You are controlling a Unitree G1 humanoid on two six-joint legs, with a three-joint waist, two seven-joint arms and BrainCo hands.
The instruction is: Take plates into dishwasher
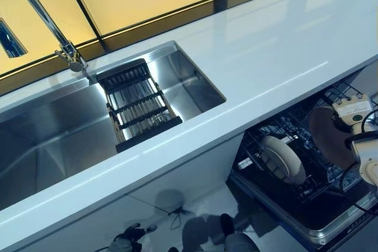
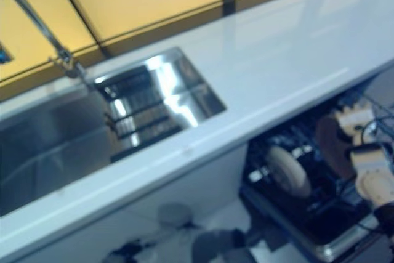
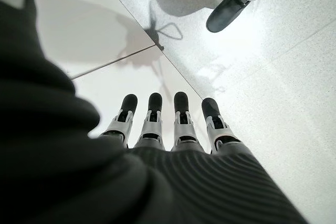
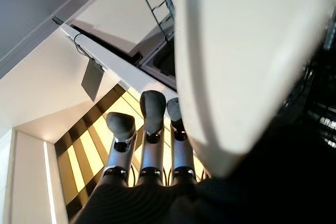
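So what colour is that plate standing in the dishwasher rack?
Cream-white plate, clearest in the left eye view.

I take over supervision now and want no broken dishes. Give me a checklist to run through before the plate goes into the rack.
1. Plate in right hand: the pale plate lies in closed fingers; firm hold: cannot tell.
2. Dishwasher rack pulled out under the counter: ok.
3. Free slot: one white plate already stands in the rack; room beside it: cannot tell.
4. Left hand out of the way, fingers straight, over the floor: ok.
5. Sink holds only a drain rack, no plates: ok.
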